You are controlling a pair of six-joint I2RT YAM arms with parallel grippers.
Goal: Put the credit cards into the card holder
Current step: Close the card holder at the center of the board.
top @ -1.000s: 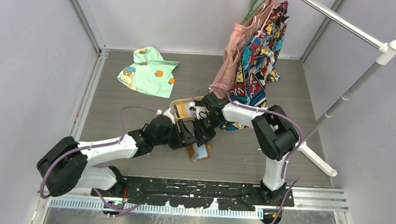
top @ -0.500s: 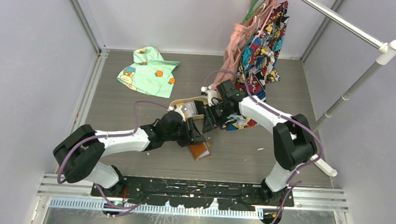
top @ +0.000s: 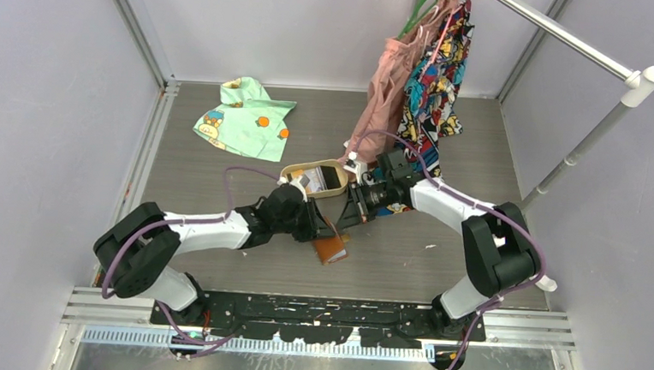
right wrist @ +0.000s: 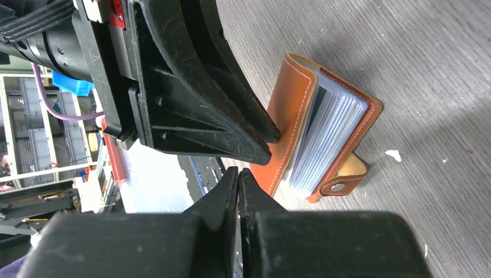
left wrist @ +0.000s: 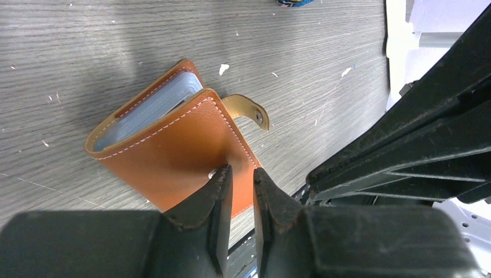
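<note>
Now that my right gripper (right wrist: 238,175) has pulled back, fingers pressed together and empty, the card holder (top: 330,249) lies just below centre of the top view. My left gripper (left wrist: 238,174) has narrowed to a slit, tips on its cover, steadying it for the next card.

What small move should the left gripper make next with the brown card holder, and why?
Probably push the cover further back. The card holder lies only half open on the table, snap tab undone, with the left gripper at that raised cover, fingers barely apart. The right gripper is shut and empty, so no card is ready yet.
</note>
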